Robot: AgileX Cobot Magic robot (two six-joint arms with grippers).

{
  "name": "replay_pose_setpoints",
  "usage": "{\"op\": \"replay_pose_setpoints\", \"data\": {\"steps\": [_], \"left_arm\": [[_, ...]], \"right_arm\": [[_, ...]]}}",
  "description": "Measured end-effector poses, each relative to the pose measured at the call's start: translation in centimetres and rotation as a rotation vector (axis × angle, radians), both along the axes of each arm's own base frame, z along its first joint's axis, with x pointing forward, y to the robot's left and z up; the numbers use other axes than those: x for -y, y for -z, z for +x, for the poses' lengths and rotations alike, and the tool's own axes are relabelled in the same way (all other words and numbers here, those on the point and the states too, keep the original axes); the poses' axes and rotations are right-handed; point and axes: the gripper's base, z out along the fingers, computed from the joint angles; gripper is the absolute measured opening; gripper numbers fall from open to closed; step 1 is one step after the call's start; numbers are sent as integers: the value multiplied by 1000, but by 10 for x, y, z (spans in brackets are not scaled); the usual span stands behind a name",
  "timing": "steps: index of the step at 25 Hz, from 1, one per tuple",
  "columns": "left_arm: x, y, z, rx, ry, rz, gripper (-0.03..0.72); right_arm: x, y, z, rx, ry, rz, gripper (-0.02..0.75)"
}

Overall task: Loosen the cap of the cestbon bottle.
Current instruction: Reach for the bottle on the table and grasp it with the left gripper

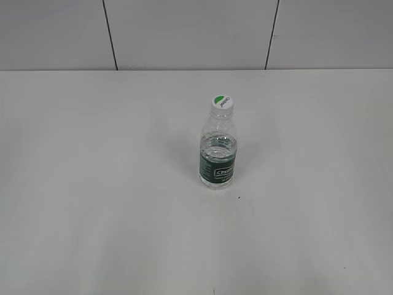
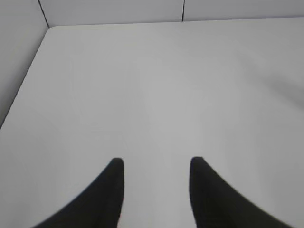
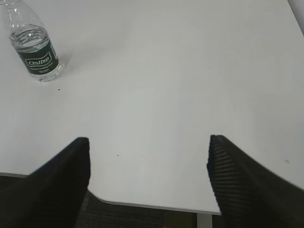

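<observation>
The cestbon bottle (image 1: 218,155) stands upright near the middle of the white table, clear with a dark green label band. Its white cap (image 1: 222,102) with a green half-circle mark sits on the neck. The bottle also shows in the right wrist view (image 3: 37,51) at the top left, its cap cut off by the frame edge. My right gripper (image 3: 148,145) is open and empty over the table's near edge, far from the bottle. My left gripper (image 2: 156,164) is open and empty over bare table. Neither gripper shows in the exterior view.
The white table (image 1: 92,184) runs back to a grey panelled wall (image 1: 184,31). Its near edge (image 3: 156,206) shows in the right wrist view, with dark floor below. The table's left edge and far corner show in the left wrist view (image 2: 28,71).
</observation>
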Motion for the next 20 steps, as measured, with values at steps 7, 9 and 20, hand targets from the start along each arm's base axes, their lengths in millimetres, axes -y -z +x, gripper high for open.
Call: {"op": "replay_pose_setpoints", "data": {"steps": [7,9,20], "left_arm": [[-1,-10,7,28,-1,2,517],[-1,-17,11,81,-2,5,523],[-3,-51,51,346,-5,14,524]], "right_arm": [[0,0,3,-16,0,0,587],[0,-4,4,-3,2,1,587],[5,-46,15,455,72,31,587]]}}
